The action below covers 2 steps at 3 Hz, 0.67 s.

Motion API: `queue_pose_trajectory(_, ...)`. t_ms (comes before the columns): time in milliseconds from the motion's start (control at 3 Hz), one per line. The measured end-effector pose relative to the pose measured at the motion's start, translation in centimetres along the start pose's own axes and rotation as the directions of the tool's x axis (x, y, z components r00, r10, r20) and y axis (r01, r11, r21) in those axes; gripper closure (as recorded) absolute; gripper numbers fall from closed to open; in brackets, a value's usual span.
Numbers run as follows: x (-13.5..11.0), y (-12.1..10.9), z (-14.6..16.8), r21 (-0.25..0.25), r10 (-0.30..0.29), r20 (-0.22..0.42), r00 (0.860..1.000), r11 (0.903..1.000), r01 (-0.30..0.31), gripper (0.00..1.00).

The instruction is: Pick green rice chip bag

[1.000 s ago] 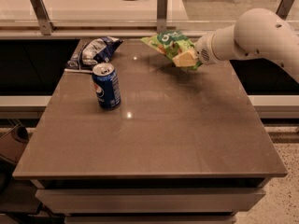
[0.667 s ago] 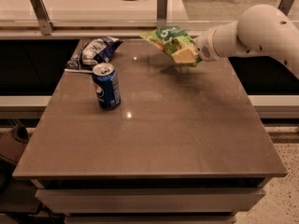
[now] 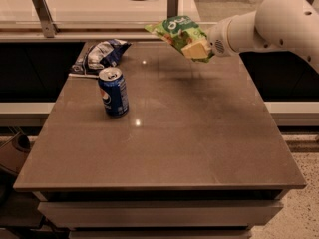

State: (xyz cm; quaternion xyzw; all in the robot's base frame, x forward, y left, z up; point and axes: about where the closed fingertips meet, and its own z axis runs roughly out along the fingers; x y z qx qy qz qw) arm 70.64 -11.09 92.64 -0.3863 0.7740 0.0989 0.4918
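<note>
The green rice chip bag (image 3: 175, 31) is bright green with white lettering. It hangs in the air above the far right part of the brown table (image 3: 164, 148). My gripper (image 3: 198, 50) reaches in from the right on the white arm (image 3: 269, 24) and is shut on the bag's right end. One pale finger (image 3: 195, 49) lies across the bag's front. The bag is tilted, its left end pointing up and away, well clear of the tabletop.
A blue soda can (image 3: 113, 91) stands upright on the table's left side. A blue-and-white foil snack bag (image 3: 99, 55) lies at the far left corner. A white counter with metal posts (image 3: 42, 6) runs behind the table.
The gripper has lifted the green bag higher above the table, away from the surface. The can and foil bag have not moved.
</note>
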Motion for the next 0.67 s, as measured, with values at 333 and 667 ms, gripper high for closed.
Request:
queue_pose_trajectory(333, -1.67, 0.16, -0.89, 0.015, -0.039, 0.02, 0.999, 0.9992, 0.038, 1.0)
queue_pose_trajectory(667, -1.75, 0.18, -0.92, 0.015, -0.04, 0.02, 0.999, 0.9991, 0.04, 1.0)
